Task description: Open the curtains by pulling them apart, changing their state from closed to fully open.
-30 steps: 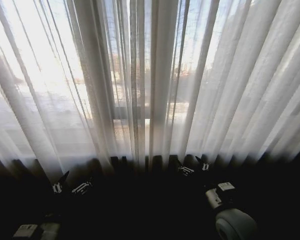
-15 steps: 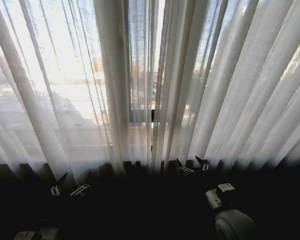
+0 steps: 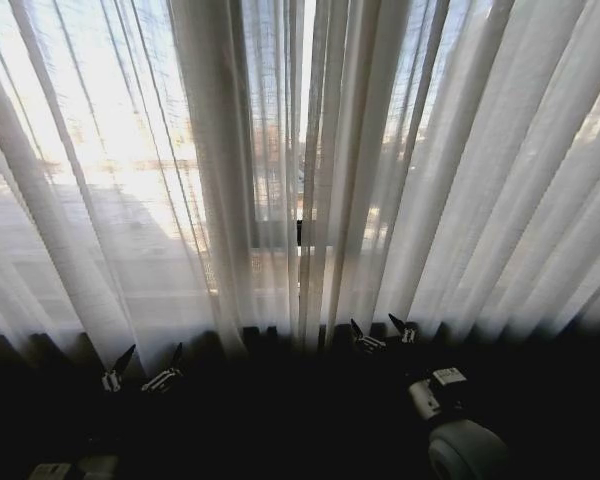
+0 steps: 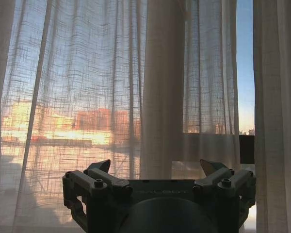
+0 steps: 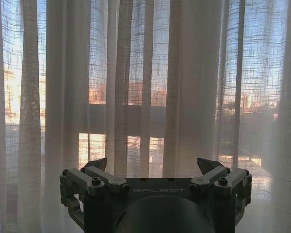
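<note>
The curtains hang shut across the window as two sheer cream panels, the left panel (image 3: 100,180) and the right panel (image 3: 480,170), meeting near the middle with only a thin slit between them. My left gripper (image 3: 152,354) is open, low and just short of the left panel's hem. My right gripper (image 3: 374,326) is open too, close to the hem just right of the seam. In the left wrist view the left gripper (image 4: 156,167) faces the left panel (image 4: 87,97), with a strip of sky between it and the right panel (image 4: 276,97). The right gripper (image 5: 153,165) faces pleated fabric (image 5: 136,73), nothing between its fingers.
A dark window frame bar (image 3: 299,232) shows through the slit and behind the fabric (image 4: 246,148). Below the hem everything is dark shadow (image 3: 300,420). Buildings glow through the weave (image 5: 140,92).
The curtains have shifted in the head picture: the seam sits in a slightly different place than a second ago. Both arms keep the same pose, grippers still open.
</note>
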### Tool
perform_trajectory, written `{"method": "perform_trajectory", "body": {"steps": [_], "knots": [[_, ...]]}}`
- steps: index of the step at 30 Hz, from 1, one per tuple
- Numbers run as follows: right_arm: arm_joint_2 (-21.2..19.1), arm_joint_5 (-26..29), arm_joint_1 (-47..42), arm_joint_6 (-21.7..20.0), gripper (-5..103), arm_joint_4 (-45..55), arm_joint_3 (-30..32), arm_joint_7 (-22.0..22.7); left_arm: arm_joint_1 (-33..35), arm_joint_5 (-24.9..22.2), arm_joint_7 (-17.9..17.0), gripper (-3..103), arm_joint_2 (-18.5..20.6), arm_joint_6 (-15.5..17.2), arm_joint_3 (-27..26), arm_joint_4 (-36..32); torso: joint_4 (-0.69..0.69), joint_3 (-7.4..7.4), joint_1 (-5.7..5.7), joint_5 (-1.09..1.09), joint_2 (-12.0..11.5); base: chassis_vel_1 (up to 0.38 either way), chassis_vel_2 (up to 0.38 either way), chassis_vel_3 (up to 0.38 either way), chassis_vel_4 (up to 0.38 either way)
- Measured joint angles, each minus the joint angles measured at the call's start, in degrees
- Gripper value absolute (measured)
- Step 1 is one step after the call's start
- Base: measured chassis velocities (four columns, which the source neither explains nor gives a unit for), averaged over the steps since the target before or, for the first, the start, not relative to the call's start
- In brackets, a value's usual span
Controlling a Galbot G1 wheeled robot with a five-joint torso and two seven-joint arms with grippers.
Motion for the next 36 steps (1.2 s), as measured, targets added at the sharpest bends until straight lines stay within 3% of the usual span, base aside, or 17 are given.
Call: {"method": "perform_trajectory", "body": {"steps": [36], "knots": [[0.3,-0.8,0.6,0.9,100,-1.2,-2.6,-0.2,-0.6,0.1,0.6,100,-0.5,0.0,0.5,1.2,-0.01,0.01,0.02,0.01,0.0,-0.111,0.108,0.106,-0.106]]}}
